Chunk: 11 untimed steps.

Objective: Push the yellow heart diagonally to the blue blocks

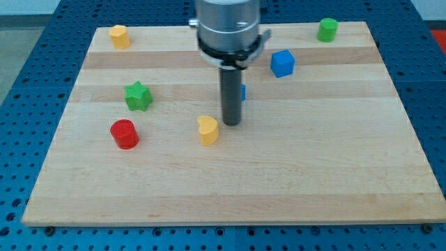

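On the wooden board, my tip rests just right of the one yellow heart; it is a bare rod, nothing to open or clamp. I count two blue blocks: a cube and a sliver behind the rod. Two yellow, two green, one red.

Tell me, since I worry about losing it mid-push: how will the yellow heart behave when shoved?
The yellow heart looks squat and flat-based, so it should slide rather than tip. Its rounded lobes may make it swivel off my tip, which stands just to its right. The wooden board looks smooth, so little drag.
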Each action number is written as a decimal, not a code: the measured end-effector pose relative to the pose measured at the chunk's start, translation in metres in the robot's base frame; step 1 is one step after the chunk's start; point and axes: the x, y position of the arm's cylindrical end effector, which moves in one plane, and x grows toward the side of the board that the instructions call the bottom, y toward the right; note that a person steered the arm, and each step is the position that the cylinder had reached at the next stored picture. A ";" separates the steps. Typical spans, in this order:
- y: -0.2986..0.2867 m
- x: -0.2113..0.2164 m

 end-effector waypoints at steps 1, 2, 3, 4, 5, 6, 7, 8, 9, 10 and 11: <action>0.012 0.018; -0.020 0.043; -0.029 0.048; -0.029 0.048; -0.029 0.039; -0.043 0.033; -0.076 0.033; -0.098 0.033; -0.094 0.033; -0.063 0.033; -0.063 0.032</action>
